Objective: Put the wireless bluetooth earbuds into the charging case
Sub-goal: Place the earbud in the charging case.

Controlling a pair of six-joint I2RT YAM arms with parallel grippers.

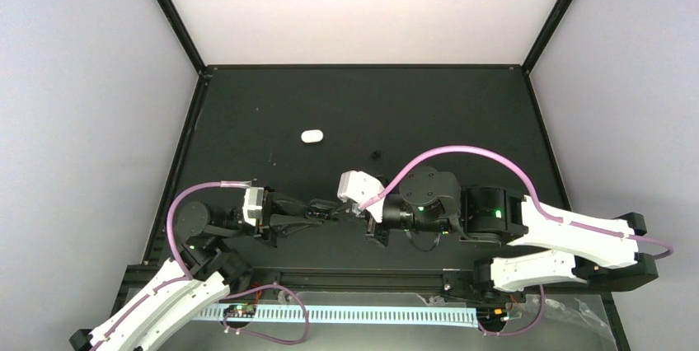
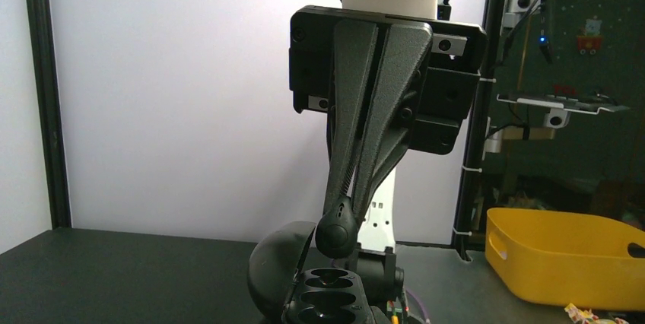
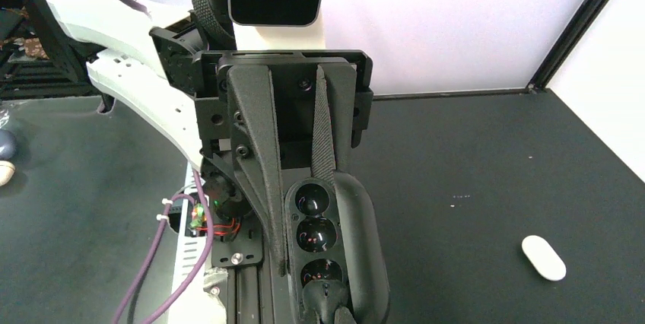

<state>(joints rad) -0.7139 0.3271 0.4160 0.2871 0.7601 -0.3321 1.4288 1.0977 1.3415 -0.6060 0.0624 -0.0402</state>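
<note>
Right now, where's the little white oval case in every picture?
Top external: the white case lies alone on the table, left of centre in the far half.
Left wrist: not in view.
Right wrist: low near the right edge, flat on the table.
Shared landmark: the open black charging case, bottom centre in both wrist views; too dark to pick out from the top.
</note>
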